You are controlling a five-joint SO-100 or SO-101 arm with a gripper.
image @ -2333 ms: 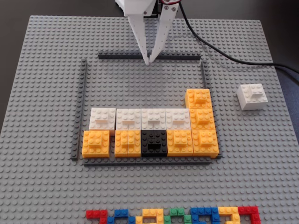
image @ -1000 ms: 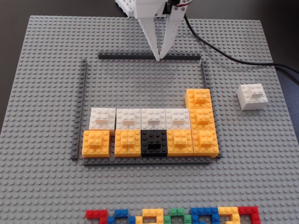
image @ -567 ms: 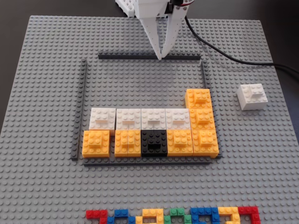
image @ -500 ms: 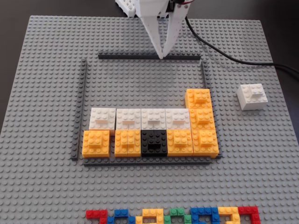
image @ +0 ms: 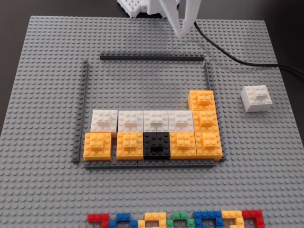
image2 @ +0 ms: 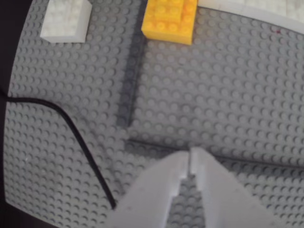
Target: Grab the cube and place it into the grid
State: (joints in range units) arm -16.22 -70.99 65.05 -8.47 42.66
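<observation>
fixed: high front, looks down on grid (image: 147,109) | wrist: close, top-down | shared: grid's far-right corner

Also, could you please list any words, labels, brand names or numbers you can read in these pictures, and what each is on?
None can be read.
Stud tops on the grey baseplate and the loose white cube: any moulded lettering is too small to read.
Multicoloured brick row: no legible text.

In the fixed view, the cube (image: 257,99) sits right of the grid (image: 142,85), outside its bars; blocks (image: 142,121) fill the grid's near rows.
</observation>
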